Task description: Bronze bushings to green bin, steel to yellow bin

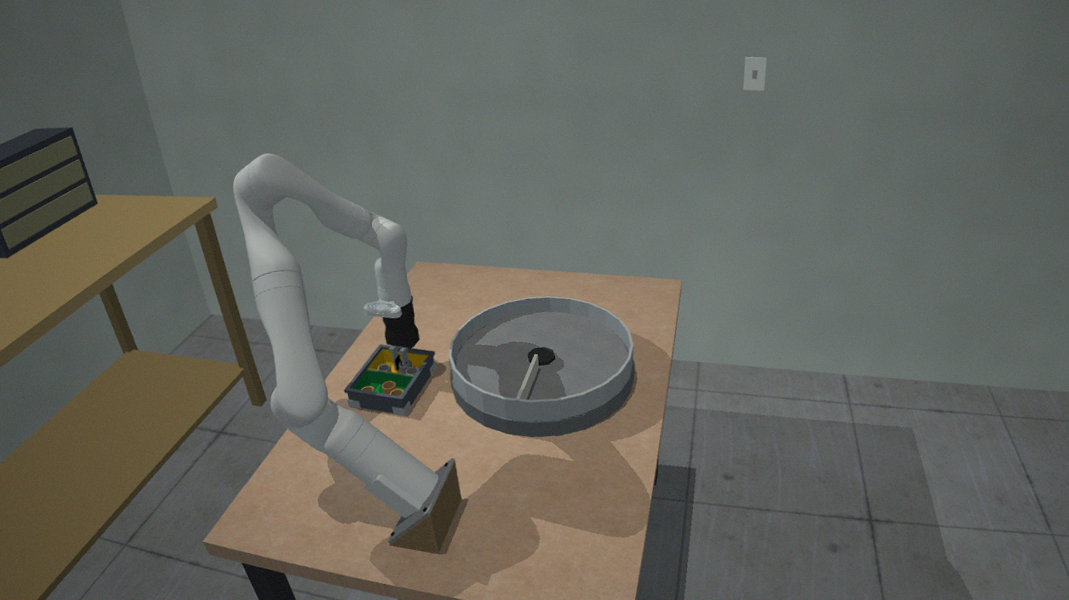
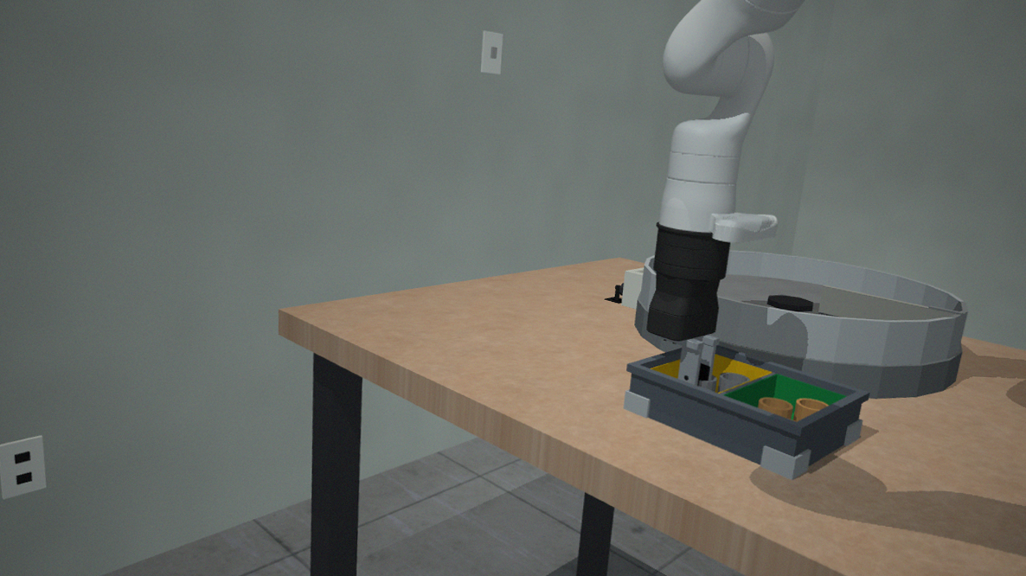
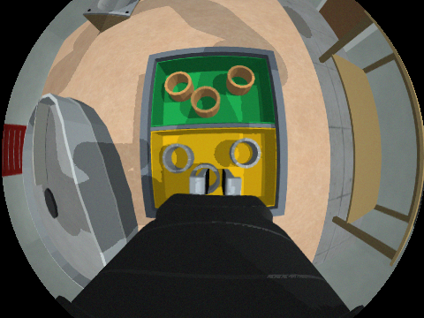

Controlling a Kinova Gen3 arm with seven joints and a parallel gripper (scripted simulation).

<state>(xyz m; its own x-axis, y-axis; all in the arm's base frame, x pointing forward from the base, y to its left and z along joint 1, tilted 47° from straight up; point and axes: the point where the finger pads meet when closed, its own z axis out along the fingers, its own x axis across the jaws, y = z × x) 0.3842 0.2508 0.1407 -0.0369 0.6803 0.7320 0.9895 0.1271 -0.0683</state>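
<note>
A grey tray (image 1: 363, 400) (image 2: 716, 427) holds the green bin (image 3: 260, 112) (image 2: 787, 387) and the yellow bin (image 3: 212, 141) (image 2: 739, 365). Three bronze bushings (image 3: 178, 85) (image 3: 205, 101) (image 3: 240, 79) stand in the green bin. Two steel bushings (image 3: 178, 157) (image 3: 246, 151) stand in the yellow bin. A third steel bushing stands there just under my fingertips. My gripper (image 3: 215, 177) (image 2: 695, 368) (image 1: 404, 362) is open and hangs low over the yellow bin. The grey turntable (image 1: 477, 394) (image 2: 848, 332) (image 3: 77, 183) shows no bushing.
The turntable has a raised rim, a black hub (image 1: 541, 355) and a pale sweeper bar (image 1: 526, 378). The arm's base wedge (image 1: 431, 518) stands at the table's front. A wooden shelf (image 1: 23, 284) with a drawer cabinet (image 1: 17, 190) is at the left.
</note>
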